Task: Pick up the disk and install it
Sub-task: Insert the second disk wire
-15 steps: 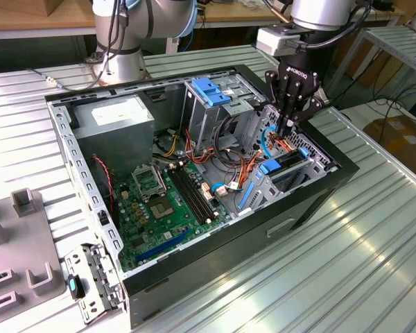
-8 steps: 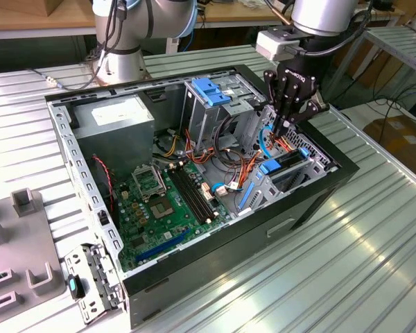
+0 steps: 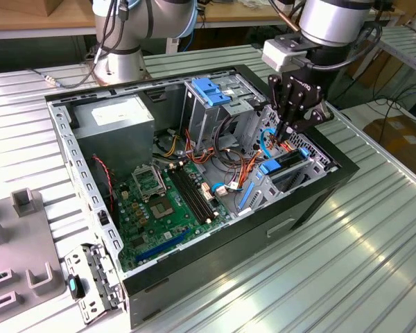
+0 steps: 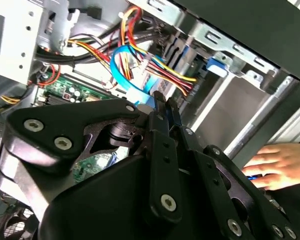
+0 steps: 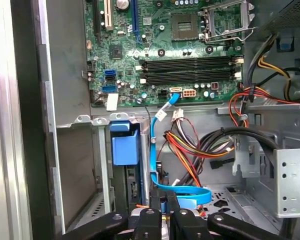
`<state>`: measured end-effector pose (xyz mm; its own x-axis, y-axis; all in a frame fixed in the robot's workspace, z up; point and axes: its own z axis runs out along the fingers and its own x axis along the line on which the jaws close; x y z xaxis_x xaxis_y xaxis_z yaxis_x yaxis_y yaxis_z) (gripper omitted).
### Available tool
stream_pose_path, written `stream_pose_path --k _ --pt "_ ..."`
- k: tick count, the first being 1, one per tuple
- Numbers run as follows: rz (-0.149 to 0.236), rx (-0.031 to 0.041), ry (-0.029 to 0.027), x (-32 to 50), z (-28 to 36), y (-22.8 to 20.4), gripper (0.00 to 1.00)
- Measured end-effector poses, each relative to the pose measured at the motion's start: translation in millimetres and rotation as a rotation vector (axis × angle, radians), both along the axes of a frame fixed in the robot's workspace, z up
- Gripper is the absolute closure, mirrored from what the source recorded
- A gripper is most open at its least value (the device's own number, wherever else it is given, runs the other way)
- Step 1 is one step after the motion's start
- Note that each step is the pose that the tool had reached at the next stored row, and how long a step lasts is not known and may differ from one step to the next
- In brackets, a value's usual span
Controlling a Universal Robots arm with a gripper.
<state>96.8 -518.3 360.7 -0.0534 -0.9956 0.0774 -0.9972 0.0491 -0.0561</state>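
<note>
My gripper hangs low inside the open computer case, at the corner on the exterior view's right, just above the drive bay. In both wrist views my fingers are drawn close together, almost touching, and the flat blue cable seems to run between them, so I judge them closed on it.

The disk sits in the bay right below me, lying in its slot with a blue end tab at the near end. In the first wrist view another blue tab stands up in the bay beside the case wall. It looks seated or nearly so, though I cannot tell whether it is fully home.

The risks I see are close by. A flat blue cable loops right at my fingertips, and a bundle of red, yellow and orange wires runs just beside it; any sideways move could snag or tug them. If the disk is only part way in, pressing off-centre could jam it in the rails. A person's hand rests near the case edge in the second wrist view, close enough to be caught by a swing.
</note>
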Motion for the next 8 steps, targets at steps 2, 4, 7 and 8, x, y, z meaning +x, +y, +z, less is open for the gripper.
stream_pose_path --k 2,4,7,8 --pt "0.000 0.0042 -0.0002 -2.2 0.0 -1.5 0.84" --pt "0.000 0.0112 -0.0002 -3.2 -0.1 -4.8 0.84" --pt "0.000 0.0266 -0.0001 -3.3 -0.2 -14.9 0.84" --pt "0.000 0.0374 -0.0003 -3.3 -0.2 -20.1 0.84"
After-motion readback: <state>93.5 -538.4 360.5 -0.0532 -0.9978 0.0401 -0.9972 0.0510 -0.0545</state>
